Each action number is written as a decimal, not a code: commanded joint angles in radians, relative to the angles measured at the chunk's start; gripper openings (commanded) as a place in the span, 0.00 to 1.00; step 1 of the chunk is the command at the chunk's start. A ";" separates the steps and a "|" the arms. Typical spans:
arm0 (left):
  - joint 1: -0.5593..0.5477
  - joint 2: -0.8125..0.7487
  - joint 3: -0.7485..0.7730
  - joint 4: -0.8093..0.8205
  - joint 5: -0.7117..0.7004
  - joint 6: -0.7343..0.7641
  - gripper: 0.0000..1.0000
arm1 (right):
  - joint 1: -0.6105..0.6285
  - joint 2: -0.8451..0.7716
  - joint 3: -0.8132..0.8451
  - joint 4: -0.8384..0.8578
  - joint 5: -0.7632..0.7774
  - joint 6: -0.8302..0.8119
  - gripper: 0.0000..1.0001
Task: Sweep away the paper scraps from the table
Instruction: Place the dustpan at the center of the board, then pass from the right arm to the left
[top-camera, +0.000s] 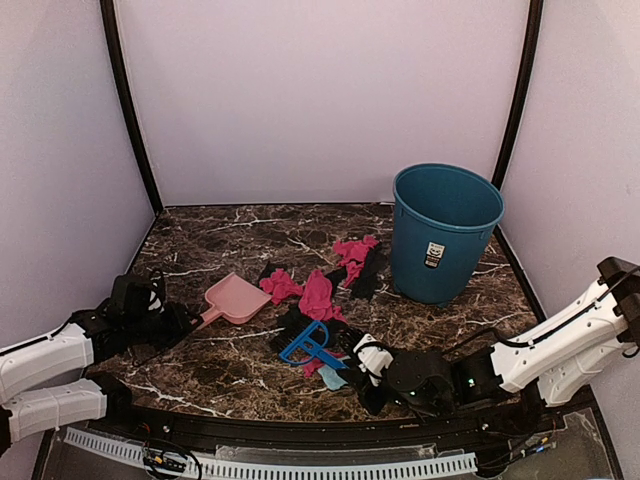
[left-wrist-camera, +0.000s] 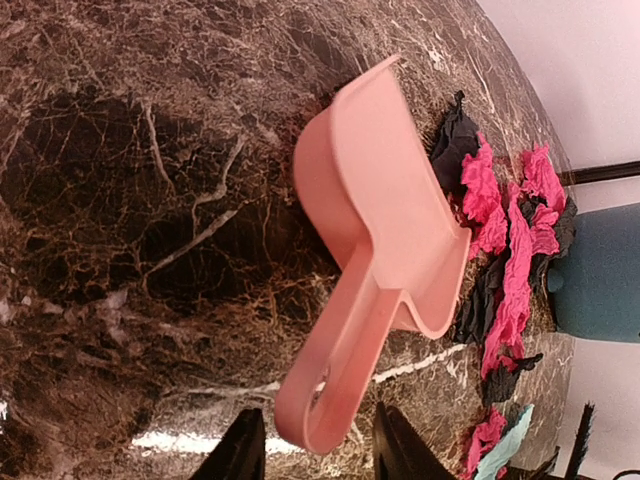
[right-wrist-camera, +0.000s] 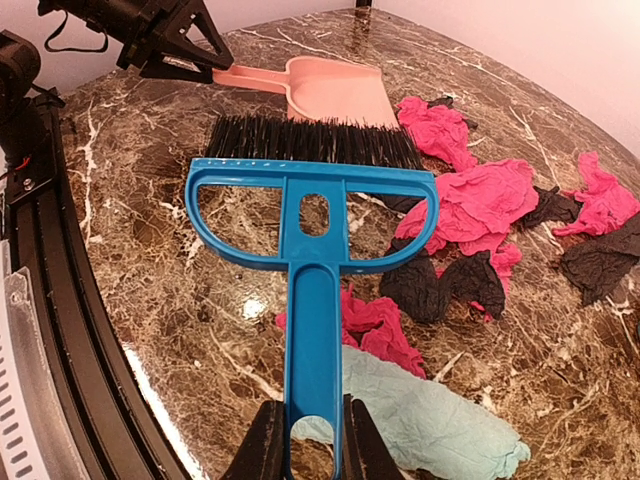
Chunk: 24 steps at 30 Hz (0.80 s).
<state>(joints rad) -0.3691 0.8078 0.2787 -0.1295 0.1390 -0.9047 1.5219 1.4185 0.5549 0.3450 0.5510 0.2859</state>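
Magenta and black paper scraps (top-camera: 320, 295) lie crumpled mid-table, right of the pink dustpan (top-camera: 236, 298). My left gripper (top-camera: 190, 322) is at the dustpan's handle. In the left wrist view its jaws (left-wrist-camera: 318, 418) stand open on either side of the handle's end (left-wrist-camera: 320, 400), with a gap on both sides. My right gripper (right-wrist-camera: 308, 425) is shut on the handle of the blue hand brush (right-wrist-camera: 312, 200), whose black bristles are held above the table (top-camera: 230, 370) just short of the dustpan (right-wrist-camera: 335, 90). A light blue scrap (right-wrist-camera: 420, 415) and a pink one (right-wrist-camera: 375, 325) lie beside the brush handle.
A blue waste bin (top-camera: 443, 232) stands upright at the back right, just past the scraps. More pink (right-wrist-camera: 480, 200) and black (right-wrist-camera: 440, 285) scraps spread right of the brush. The table's black rim (top-camera: 300, 425) runs along the near edge.
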 joint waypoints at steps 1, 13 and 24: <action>0.007 -0.010 -0.013 -0.015 0.004 0.000 0.43 | -0.005 -0.028 -0.019 0.052 0.028 0.008 0.00; 0.007 -0.097 0.115 -0.111 -0.061 0.089 0.83 | -0.018 -0.038 -0.018 0.107 0.042 -0.024 0.00; -0.079 0.034 0.171 0.205 0.358 0.158 0.92 | -0.039 0.009 0.024 0.189 0.026 -0.160 0.00</action>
<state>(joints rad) -0.3832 0.7727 0.4091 -0.0914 0.3302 -0.7719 1.4891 1.4025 0.5404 0.4450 0.5762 0.2050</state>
